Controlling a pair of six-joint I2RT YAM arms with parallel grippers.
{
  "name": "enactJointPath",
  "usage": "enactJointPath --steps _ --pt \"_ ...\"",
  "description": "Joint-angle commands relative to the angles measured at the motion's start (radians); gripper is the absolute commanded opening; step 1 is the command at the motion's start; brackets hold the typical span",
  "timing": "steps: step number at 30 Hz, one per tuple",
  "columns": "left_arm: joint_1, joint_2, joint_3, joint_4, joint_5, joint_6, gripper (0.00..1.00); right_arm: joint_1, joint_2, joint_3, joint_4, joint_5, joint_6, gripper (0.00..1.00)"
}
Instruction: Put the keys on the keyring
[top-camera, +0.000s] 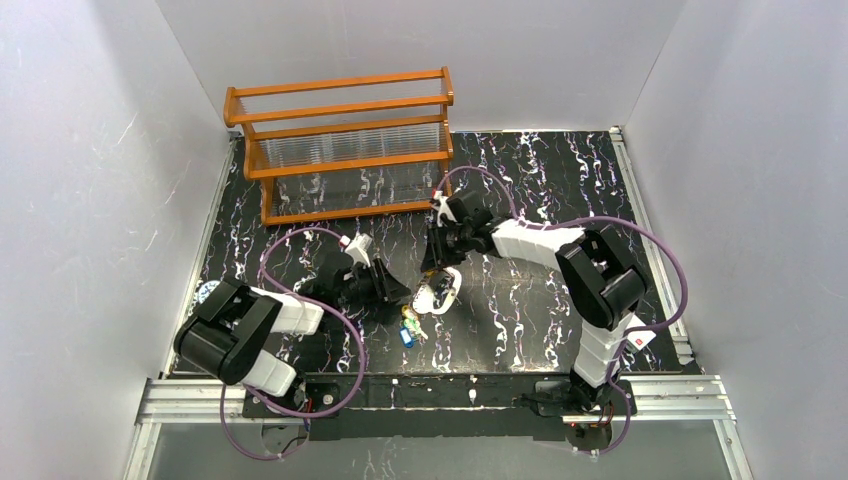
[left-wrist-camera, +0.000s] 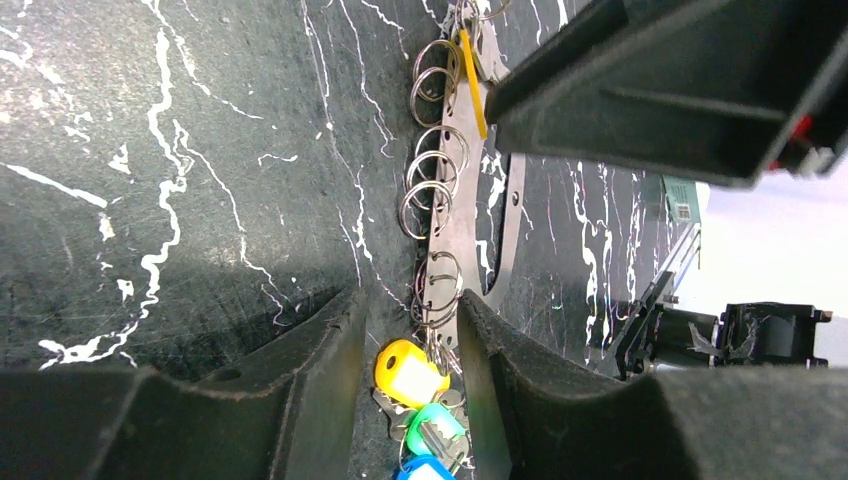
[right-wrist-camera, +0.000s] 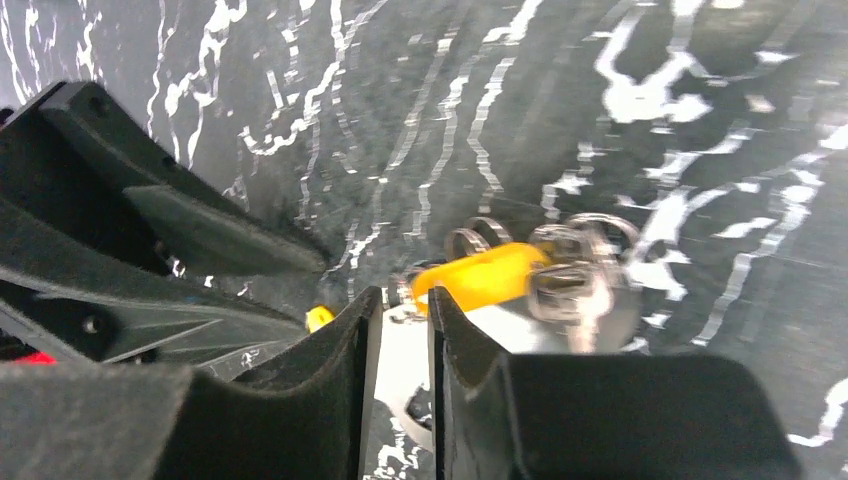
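**Left gripper** (left-wrist-camera: 410, 300): jaws set narrow, held short of one end of the keyring (left-wrist-camera: 452, 240). The band lies beyond the fingers, nearer to one, and bare table is seen between it and the other finger. Nothing is clamped.

**Right gripper** (right-wrist-camera: 400, 305): jaws set close. The gap between them shows the pale band of the keyring, which lies on the table beyond the fingers, not gripped.

**Keyring:** flat grey oval loop, lying between the two grippers on the black marbled table (top-camera: 540, 300). A row of small split rings (left-wrist-camera: 430, 195) is strung along one side. A yellow tag (right-wrist-camera: 480, 275) is seen just beside the right gripper's fingers.

**Keys** (top-camera: 410, 326): clustered at the left gripper's end of the loop.
- The yellow head (left-wrist-camera: 405, 370) lies on the table beyond that gripper's fingers.
- The green head (left-wrist-camera: 435, 430) and blue head (left-wrist-camera: 425, 468) are set behind it, towards the wrist.
- The nearest split rings are touched by the cluster. Whether any key is threaded cannot be told.

**Writing:**
- A greenish sticker (left-wrist-camera: 685, 200) is seen at the table's edge, its print too small to be read.
- A red-and-white card lies on the table beside the right arm and is likewise illegible
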Motion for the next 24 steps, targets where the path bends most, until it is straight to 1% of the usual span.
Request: enactJointPath --steps 1,5,8,12,16,20,22,24 --pt "0.003 -0.048 -0.015 -0.021 -0.033 0.015 0.37 0.091 -0.014 0.093 -0.066 0.062 -0.076 0.29" --pt "0.003 -0.088 -0.027 -0.05 -0.065 0.026 0.37 0.145 0.005 0.125 -0.099 0.146 -0.101 0.19" --pt "0.002 -0.122 -0.032 -0.077 -0.087 0.038 0.37 0.16 0.036 0.148 -0.125 0.205 -0.108 0.16" --pt "0.003 -0.152 -0.032 -0.11 -0.099 0.053 0.37 0.164 0.089 0.182 -0.176 0.311 -0.12 0.1" --pt "0.003 -0.157 -0.029 -0.133 -0.1 0.063 0.38 0.164 0.112 0.222 -0.254 0.513 -0.145 0.06" --pt "0.002 -0.152 -0.029 -0.135 -0.1 0.064 0.38 0.163 0.066 0.223 -0.282 0.719 -0.166 0.04" --pt "0.003 -0.152 -0.028 -0.135 -0.101 0.065 0.38 0.149 0.03 0.203 -0.259 0.747 -0.172 0.04" --pt "0.003 -0.149 -0.026 -0.135 -0.101 0.067 0.38 0.127 0.01 0.179 -0.231 0.743 -0.175 0.04"
